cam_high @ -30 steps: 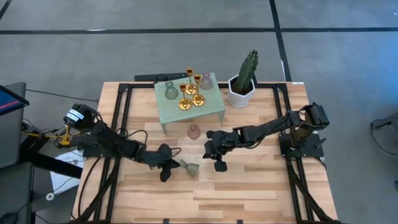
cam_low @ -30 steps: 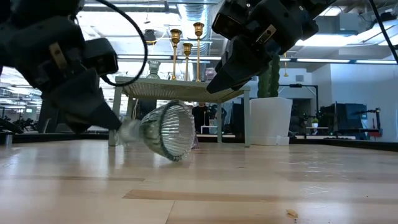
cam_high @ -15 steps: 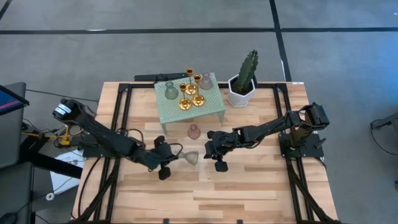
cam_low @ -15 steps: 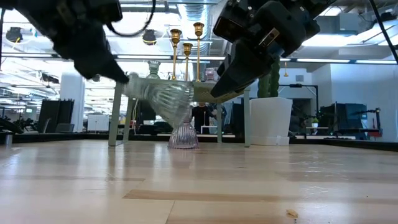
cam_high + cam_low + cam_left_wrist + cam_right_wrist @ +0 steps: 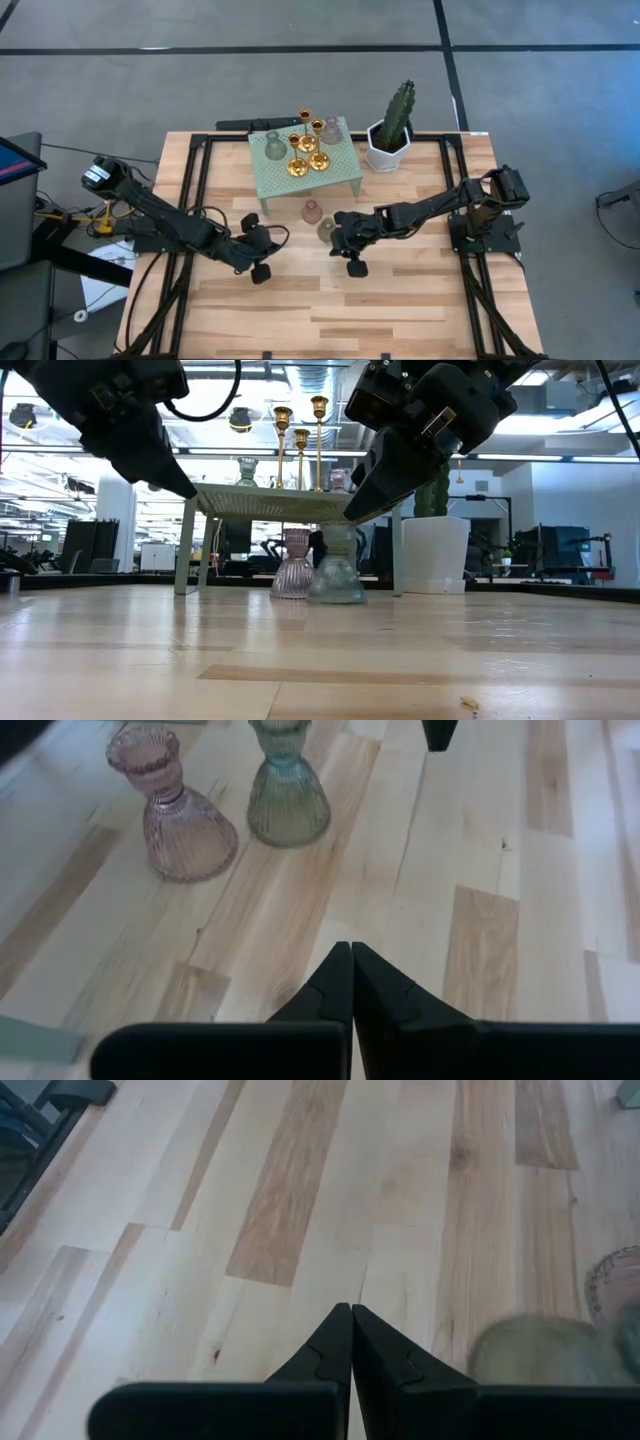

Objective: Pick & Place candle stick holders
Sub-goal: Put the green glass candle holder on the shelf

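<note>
Pale wooden planks form the tabletop (image 5: 400,300), and near frame centre a translucent grey-green ribbed candle stick holder (image 5: 326,230) stands upright, just beside a translucent pink ribbed candle stick holder (image 5: 311,211) slightly above and left of it. Further up sits a mint-green perforated stand (image 5: 340,165) carrying three shiny gold candle stick holders (image 5: 307,152), another grey-green holder (image 5: 272,147) and another pink holder (image 5: 331,130). Right of the stand is a white hexagonal pot with a cactus (image 5: 389,138). The left gripper (image 5: 262,243), left of centre, has fingers pressed together. The right gripper (image 5: 345,240), close beside the grey-green holder, also shows fingers pressed together.
</note>
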